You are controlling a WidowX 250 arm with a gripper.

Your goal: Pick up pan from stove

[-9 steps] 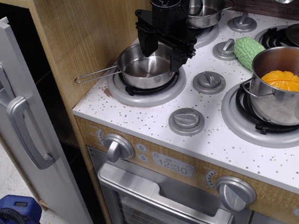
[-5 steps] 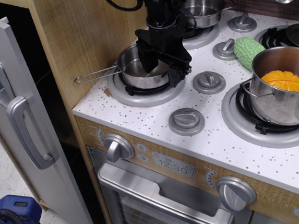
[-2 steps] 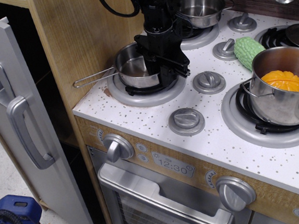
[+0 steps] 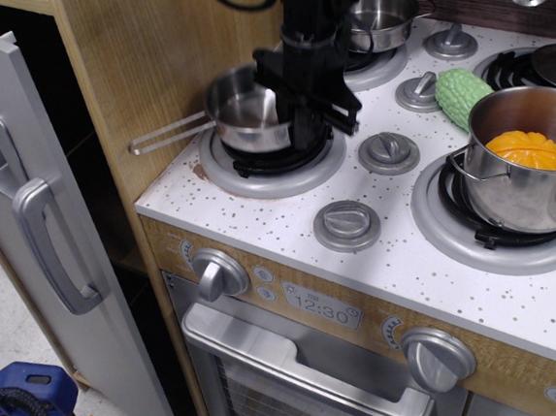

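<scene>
The pan (image 4: 241,119) is a small shiny steel saucepan with a long thin handle (image 4: 166,134) pointing left. It hangs slightly tilted just above the front-left burner (image 4: 269,165) of the stove (image 4: 289,222), which has a white speckled top. My black gripper (image 4: 302,128) comes down from above and is shut on the pan's right rim, with one finger inside the pan and one outside. The gripper hides the pan's right side.
A larger steel pot (image 4: 540,195) holding an orange thing stands on the front-right burner. A green bumpy vegetable (image 4: 463,96) lies behind it. Another small steel pot (image 4: 386,14) sits on the back burner. A wooden cabinet wall (image 4: 148,64) and a grey door (image 4: 37,239) stand to the left.
My gripper came down onto the pan's right rim and closed on it. The pan has since risen off the burner and shifted a little left, its handle lifting.
</scene>
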